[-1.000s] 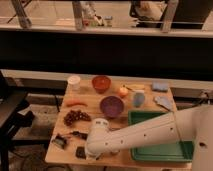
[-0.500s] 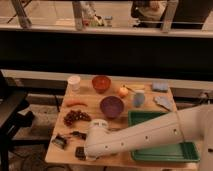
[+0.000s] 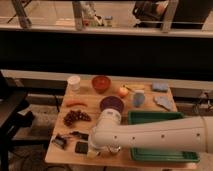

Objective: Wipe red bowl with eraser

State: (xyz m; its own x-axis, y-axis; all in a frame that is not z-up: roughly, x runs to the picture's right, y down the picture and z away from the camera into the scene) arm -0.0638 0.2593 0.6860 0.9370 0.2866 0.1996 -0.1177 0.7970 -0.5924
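Wooden tabletop (image 3: 150, 161) under dim light holds the small round orange-red bowl (image 3: 101, 83) at its far edge, while the flat dark rectangular eraser (image 3: 81, 147) lies at the near left, seemingly still untouched. Just right of it hangs the white arm's gripper (image 3: 101, 150), and I cannot tell how its claw stands; picking up and wiping both appear to remain, and no writing is readable.

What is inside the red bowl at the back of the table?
The red bowl looks empty; only its dark inner wall shows, and the near rim hides part of the bottom. The gripper is far from it, low at the table's front edge beside the eraser.
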